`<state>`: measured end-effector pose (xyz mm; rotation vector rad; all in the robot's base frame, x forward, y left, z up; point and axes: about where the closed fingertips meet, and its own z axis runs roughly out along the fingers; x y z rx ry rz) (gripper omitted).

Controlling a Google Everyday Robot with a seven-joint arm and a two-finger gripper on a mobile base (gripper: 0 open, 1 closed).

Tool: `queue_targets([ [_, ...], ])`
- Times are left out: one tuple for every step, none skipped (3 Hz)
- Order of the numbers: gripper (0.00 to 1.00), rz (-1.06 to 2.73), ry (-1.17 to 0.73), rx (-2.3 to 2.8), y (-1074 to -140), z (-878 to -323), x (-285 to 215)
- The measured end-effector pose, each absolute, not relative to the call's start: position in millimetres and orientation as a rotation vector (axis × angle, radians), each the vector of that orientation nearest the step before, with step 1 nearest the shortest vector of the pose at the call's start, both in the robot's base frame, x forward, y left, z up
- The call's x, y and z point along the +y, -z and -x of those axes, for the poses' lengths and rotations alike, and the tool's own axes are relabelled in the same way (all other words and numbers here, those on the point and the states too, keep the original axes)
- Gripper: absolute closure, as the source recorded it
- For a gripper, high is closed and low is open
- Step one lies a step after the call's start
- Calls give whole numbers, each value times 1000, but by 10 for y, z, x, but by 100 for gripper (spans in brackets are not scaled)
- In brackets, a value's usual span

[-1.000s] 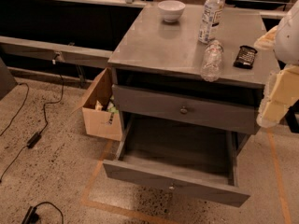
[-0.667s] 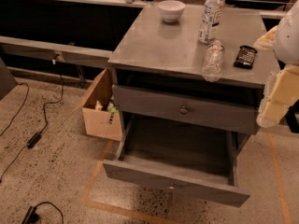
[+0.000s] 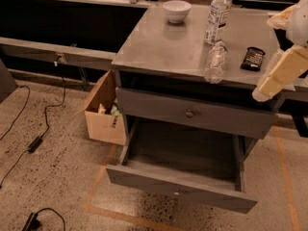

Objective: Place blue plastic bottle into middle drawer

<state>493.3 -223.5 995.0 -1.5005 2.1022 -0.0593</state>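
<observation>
Grey all over, the bench (image 3: pixel 163 47) carries the blue plastic bottle (image 3: pixel 217 16) upright near its middle, white cap on top and the blue-and-white label around its body. Left of it, apart, stands a white bowl (image 3: pixel 176 10). Just in front of the bottle a smaller clear bottle (image 3: pixel 215 61) lies on its side near the front edge, and to the right of that lies a dark flat object (image 3: pixel 252 58) whose kind I cannot tell. Under the bench top a drawer with a taller front panel (image 3: pixel 154 105) sits slightly out. Below it the middle drawer (image 3: pixel 144 179) is pulled far out, its long tray open to view and bare inside, with a small round knob (image 3: pixel 177 192) on the narrow front panel. The gripper (image 3: pixel 263 89) shows as a cream-coloured piece at the right edge, slanting down and to the left, with its lower end above the bench's front right corner. It is well apart from the blue plastic bottle and touches none of the things on the bench. Its jaws are open. Left of the drawers a cardboard box (image 3: pixel 101 112) stands open on the speckled floor, and a black cable (image 3: pixel 36 141) trails nearby.
</observation>
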Motion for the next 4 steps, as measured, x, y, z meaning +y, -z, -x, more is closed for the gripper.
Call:
queue_targets([
  [0, 1332, -6, 2037, -9951, -5292, -2332],
  [0, 1098, -11, 1990, -9862, -5692, -2518],
  [0, 938, 83, 2025, -9747, -5814, -2627],
  [0, 825, 109, 2016, -9778, -5947, -2705],
])
